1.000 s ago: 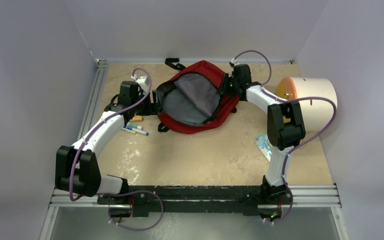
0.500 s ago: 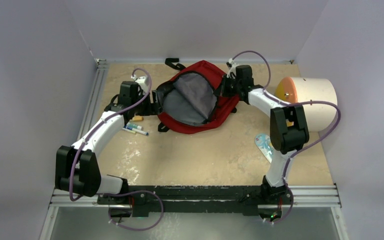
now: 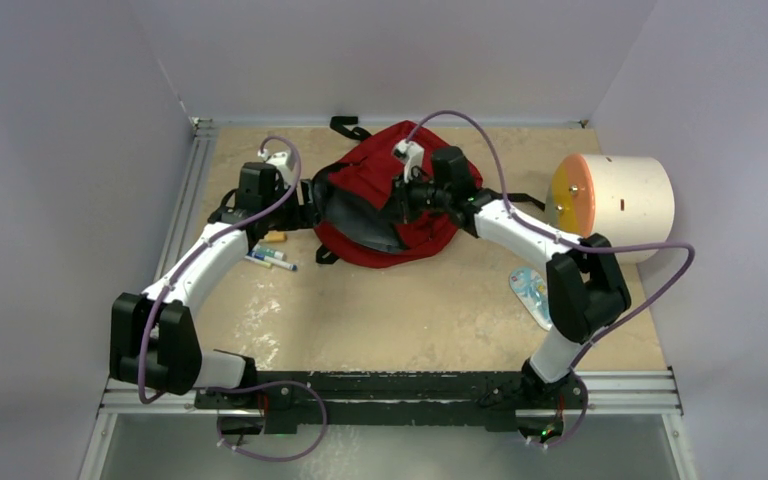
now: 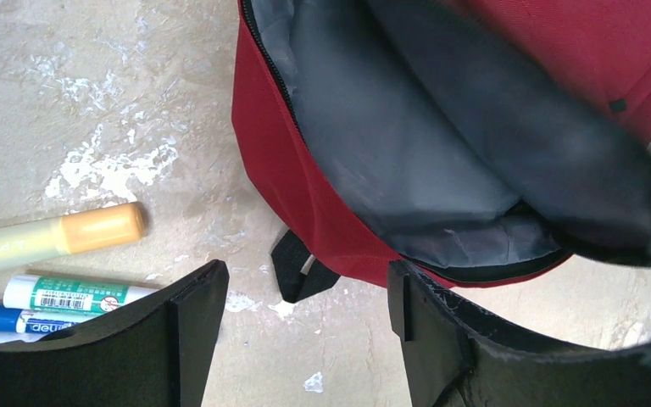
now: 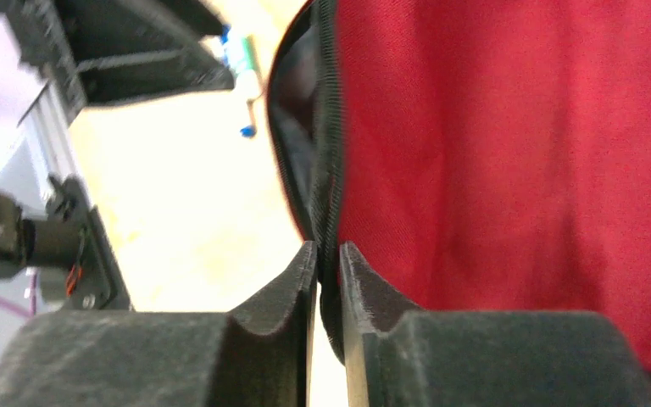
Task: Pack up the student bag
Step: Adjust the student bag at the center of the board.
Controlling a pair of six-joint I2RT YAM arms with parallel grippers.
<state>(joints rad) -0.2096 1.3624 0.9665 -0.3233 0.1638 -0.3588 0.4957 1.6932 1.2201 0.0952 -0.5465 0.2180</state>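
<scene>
The bag (image 3: pixel 375 145) lies mid-counter by the far edge, mouth toward the left edge. The right gripper (image 5: pixel 326 259) is clamped on its zipper rim, probably to control the opening. The left gripper (image 4: pixel 305 292) is spread and empty beside the markers (image 4: pixel 59 297), likely the next items to load.

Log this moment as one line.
left gripper: open beside student bag | right gripper: shut on bag's zipper edge | markers: outside bag, on table
</scene>
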